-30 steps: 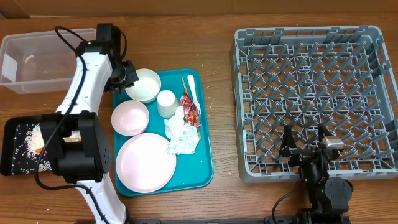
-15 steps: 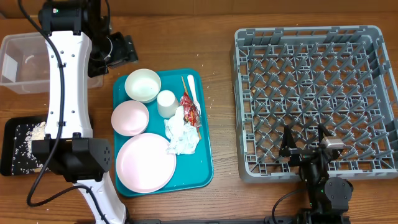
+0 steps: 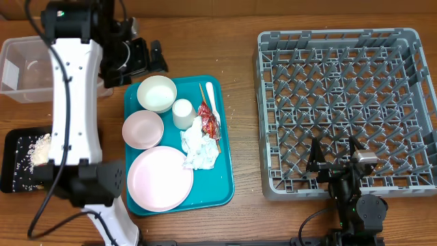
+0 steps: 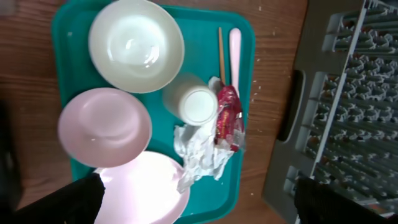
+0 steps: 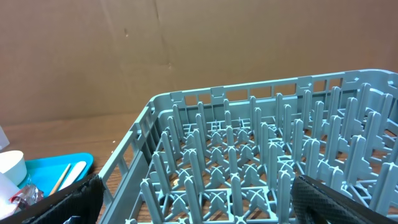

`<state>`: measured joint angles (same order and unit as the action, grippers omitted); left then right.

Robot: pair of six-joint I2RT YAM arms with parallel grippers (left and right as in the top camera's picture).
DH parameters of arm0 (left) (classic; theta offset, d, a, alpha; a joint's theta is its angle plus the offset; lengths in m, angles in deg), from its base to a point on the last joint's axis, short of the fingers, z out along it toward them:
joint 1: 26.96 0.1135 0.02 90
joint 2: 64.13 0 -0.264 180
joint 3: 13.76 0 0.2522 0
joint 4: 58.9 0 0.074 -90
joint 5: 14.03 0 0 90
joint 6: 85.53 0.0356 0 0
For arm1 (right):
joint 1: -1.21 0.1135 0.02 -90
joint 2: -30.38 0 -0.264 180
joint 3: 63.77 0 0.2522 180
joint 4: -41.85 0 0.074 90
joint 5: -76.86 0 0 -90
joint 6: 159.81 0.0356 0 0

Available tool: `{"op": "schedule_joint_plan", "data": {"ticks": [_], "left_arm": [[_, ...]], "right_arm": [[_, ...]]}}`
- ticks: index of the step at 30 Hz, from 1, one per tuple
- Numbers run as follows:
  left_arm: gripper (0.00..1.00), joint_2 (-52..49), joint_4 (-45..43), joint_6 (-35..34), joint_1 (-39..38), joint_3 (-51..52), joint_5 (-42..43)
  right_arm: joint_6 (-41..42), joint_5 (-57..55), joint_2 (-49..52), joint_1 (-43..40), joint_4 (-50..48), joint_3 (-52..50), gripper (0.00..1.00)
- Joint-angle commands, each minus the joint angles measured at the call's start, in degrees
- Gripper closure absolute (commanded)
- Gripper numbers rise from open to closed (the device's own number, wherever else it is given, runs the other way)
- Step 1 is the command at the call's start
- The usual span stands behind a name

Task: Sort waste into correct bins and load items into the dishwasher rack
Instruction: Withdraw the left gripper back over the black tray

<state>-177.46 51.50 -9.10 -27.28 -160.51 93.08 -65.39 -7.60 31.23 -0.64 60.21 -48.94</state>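
Left hand [image 3: 158, 59] hangs over the tabletop [image 3: 239, 34] in the upper left of the overhead frame, just off the top-left corner of the teal tray [image 3: 225, 137] and beside the clear tub [image 3: 27, 68]. Fingers spread wide, gripping nothing. Its wrist cam looks straight down on the tray

On the tray:
- white bowl [image 3: 157, 93] in the top-left corner, pink bowl [image 3: 143, 128] just below it
- plate [image 3: 160, 179] at the bottom, its right edge overlapped by the crumpled napkin [image 3: 199, 147]
- cup [image 3: 183, 113] just right of the two bowls, touching the napkin
- red wrapper [image 3: 207, 117] on the napkin's upper edge, just beside the cup. Print on it not legible
- fork [image 3: 212, 96] and chopsticks [image 3: 203, 90] side by side at the top right, lower ends running under the wrapper

Black tray [image 3: 12, 179] sits at the left edge of the frame, partly hidden by the left arm, with rice and beige scraps [image 3: 39, 147] in it. The clear tub has a white sticker [image 3: 10, 74] on its left wall, any writing too small to read

Rack [image 3: 341, 102] fills the right half of the frame. Right hand [image 3: 334, 161] sits low at the rack's bottom edge, lower right, fingers apart, its wrist cam looking across the pegs
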Motion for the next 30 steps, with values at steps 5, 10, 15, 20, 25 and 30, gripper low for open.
{"op": "schedule_joint_plan", "data": {"ticks": [5,10,15,20,25,30], "left_arm": [[0.0,9.75,0.17,-2.29,6.6,4.22,-10.29],[0.0,11.3,0.17,-1.88,11.02,9.92,-11.32],[0.0,11.34,0.17,-1.9,13.44,15.69,-11.32],[0.0,11.37,0.17,-1.66,14.71,17.38,-11.72],[0.0,12.31,0.17,-2.6,18.97,17.38,-11.72],[0.0,12.37,0.17,-8.48,27.1,17.4,-11.34]], "right_arm": [[-0.37,-0.33,-0.61,-0.11,-0.22,-0.61,0.0],[-0.37,-0.33,-0.61,-0.11,-0.22,-0.59,0.0],[-0.37,-0.33,-0.61,-0.11,-0.22,-0.59,0.0],[-0.37,-0.33,-0.61,-0.11,-0.22,-0.61,0.0],[-0.31,-0.31,-0.61,-0.11,-0.35,-0.59,0.0],[8.17,8.04,-0.61,-0.11,-2.99,-0.61,0.0]]}}
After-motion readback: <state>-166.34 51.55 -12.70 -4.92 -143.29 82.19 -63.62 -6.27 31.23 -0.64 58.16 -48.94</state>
